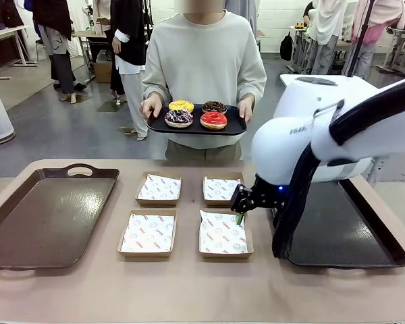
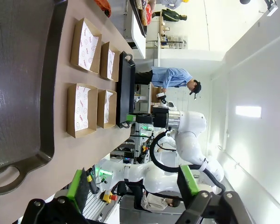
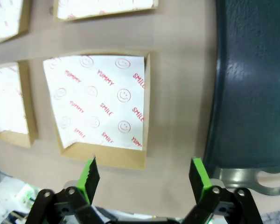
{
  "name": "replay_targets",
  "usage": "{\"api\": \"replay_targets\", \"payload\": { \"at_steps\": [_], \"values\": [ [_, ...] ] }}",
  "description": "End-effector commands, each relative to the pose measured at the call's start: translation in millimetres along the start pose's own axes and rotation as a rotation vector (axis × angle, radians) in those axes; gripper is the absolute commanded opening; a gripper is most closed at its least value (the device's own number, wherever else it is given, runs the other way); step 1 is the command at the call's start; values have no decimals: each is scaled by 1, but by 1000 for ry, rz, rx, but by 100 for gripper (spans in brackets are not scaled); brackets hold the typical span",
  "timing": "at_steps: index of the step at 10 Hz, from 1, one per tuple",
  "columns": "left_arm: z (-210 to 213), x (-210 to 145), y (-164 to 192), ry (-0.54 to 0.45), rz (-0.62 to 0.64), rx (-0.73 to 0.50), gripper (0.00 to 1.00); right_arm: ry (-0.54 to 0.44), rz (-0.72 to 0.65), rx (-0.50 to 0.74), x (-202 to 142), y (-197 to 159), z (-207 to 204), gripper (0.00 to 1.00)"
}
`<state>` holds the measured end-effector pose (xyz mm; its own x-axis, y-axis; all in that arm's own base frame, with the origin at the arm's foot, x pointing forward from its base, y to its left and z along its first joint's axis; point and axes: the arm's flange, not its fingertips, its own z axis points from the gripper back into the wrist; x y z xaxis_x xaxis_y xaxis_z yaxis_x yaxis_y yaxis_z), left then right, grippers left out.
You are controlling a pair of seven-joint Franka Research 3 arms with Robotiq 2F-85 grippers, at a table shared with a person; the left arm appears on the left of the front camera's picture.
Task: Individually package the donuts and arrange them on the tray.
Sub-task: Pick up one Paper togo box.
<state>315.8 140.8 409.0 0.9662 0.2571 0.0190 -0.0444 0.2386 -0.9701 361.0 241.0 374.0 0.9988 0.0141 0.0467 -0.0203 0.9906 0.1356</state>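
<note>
Donuts (image 1: 196, 112), four in all, sit in two rows of two on a small black tray (image 1: 237, 127) that a person at the far side of the table (image 1: 189, 290) holds at waist height, one hand (image 1: 149, 106) on each end, the other hand (image 1: 247, 106) at the picture's right. The back row has the yellow-iced donut (image 1: 181, 105) and the dark chocolate donut (image 1: 214, 106); the front row has the purple-brown donut (image 1: 179, 118) with light sprinkles and the red-iced donut (image 1: 213, 120). On the table lie four open cardboard boxes, each lined with printed white paper, also two by two: far left box (image 1: 158, 188), far right box (image 1: 223, 188), near left box (image 1: 148, 233) and near right box (image 1: 224, 235). None holds a donut. Two large trays flank them, a brown tray (image 1: 47, 216) on the robot's left and a dark tray (image 1: 347, 239) on its right. The right gripper (image 3: 144, 179) hangs just above the table between the near right box and the dark tray, its green-padded fingers spread wide with nothing between them. The left gripper (image 2: 133, 184) is likewise spread apart and holds nothing, and its wrist view looks along the table past the brown tray and all four boxes.
</note>
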Motion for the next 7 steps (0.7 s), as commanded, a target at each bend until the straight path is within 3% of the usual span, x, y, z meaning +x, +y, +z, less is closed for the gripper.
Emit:
{"api": "replay_targets", "payload": {
  "at_steps": [1,7],
  "values": [
    [2,0,-2,-5,5,-12,100,-23,-56,-96,17,22,-16,100],
    [2,0,-2,-5,5,-12,100,14,-91,-107,40,15,-52,100]
  ]
}}
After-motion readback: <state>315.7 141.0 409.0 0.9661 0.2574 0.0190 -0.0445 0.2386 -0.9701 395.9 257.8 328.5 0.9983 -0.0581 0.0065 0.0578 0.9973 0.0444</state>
